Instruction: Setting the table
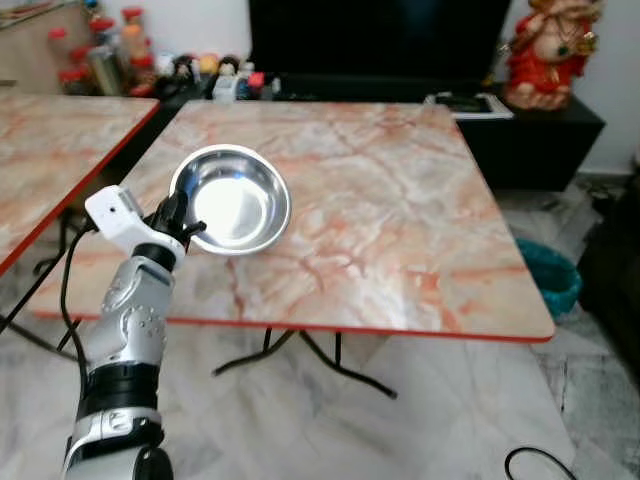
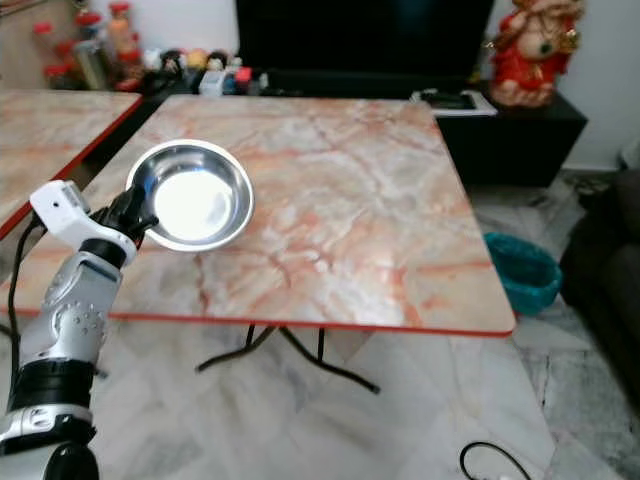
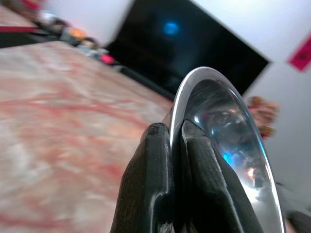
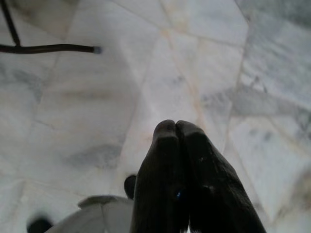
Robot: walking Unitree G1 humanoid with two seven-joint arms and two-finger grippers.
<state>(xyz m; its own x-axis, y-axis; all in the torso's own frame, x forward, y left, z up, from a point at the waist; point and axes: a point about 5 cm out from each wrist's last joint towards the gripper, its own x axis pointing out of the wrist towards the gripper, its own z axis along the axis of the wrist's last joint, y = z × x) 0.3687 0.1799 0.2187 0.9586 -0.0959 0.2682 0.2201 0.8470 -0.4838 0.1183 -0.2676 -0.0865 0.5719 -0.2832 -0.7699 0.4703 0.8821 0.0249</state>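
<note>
Bowl [image 1: 232,198]: round, shiny steel, shallow, over the left front part of the marble-patterned table [image 1: 400,220], held well clear of the top. Left gripper [image 1: 183,226]: black fingers pinched on the bowl's near-left rim, one finger [image 3: 148,194] outside the wall and the other inside, as the left wrist view shows; silver left arm [image 1: 130,330] rises from the lower left, with a white camera block at the wrist. Table: square top in pink, orange and white veining with a red edge, on dark metal legs [image 1: 300,355]. Second table [image 1: 50,150] of the same pattern stands just to the left, with a narrow gap between. Beyond the far edge: a large black screen [image 1: 380,35] on a low dark cabinet [image 1: 540,135], a row of small bottles and figures [image 1: 215,72] at far left, a red and gold statue [image 1: 545,50] at far right. Teal basket [image 1: 555,275] on the floor to the right of the table. Floor [image 1: 420,420]: pale marble tiles; a black cable [image 1: 535,462] lies at lower right. Right gripper [image 4: 177,131]: fingers pressed together on nothing, pointing down at the tiles.
</note>
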